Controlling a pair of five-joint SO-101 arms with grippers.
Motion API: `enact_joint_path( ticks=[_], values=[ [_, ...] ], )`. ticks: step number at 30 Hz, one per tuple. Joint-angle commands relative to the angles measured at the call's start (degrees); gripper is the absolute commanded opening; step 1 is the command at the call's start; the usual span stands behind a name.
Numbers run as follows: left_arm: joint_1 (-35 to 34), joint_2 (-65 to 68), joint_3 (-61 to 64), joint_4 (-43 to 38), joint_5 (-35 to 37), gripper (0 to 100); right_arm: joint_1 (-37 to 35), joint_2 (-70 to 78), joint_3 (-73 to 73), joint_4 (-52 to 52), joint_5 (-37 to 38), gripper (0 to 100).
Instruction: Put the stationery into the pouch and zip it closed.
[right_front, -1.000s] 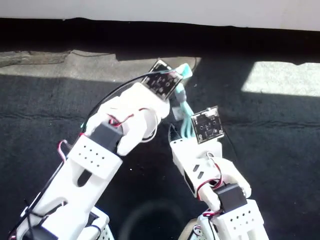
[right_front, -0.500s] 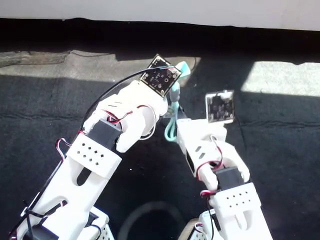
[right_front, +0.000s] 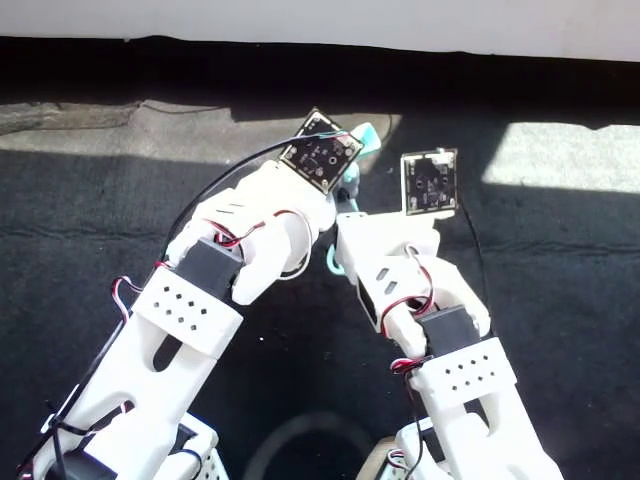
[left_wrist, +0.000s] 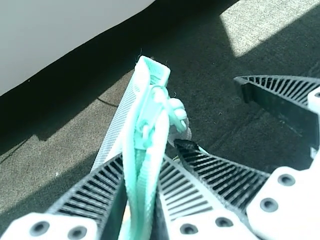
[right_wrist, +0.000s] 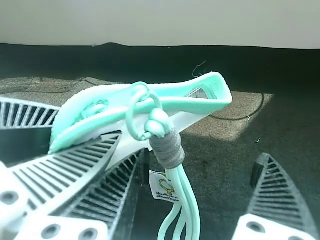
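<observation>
Mint-green mesh pouch (left_wrist: 142, 100) is up off the black mat (right_front: 560, 290), pinched edge-on between the closed left gripper (left_wrist: 147, 170). Zip ring (right_wrist: 136, 112) and mint cord (right_wrist: 175, 215) hang at its rim. Right gripper (right_wrist: 200, 160) is spread wide beside the pouch, cord dangling between its jaws.

Mint mesh pouch (left_wrist: 140, 120), edge-up, with cord pull (right_wrist: 170, 145)

Black mat (right_front: 565, 320) w/ white wall (right_front: 400, 18) behind.
</observation>
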Motion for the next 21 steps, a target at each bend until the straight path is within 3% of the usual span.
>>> enact_joint_path(
  ticks=[1, 14, 21],
  values=[
    [-2.1, 1.6, 0.0, 1.8, 0.5, 1, -0.5, 0.2, -2.3, -3.8, -0.2, 32.0],
    [-2.2, 1.3, 0.0, 2.2, 0.5, 1, -1.8, 0.2, -0.6, -3.6, -0.1, 32.1],
    [-2.5, 1.2, 0.0, 2.3, 0.5, 1, -4.3, 0.2, 0.7, -3.1, -0.1, 37.2]
  ],
)
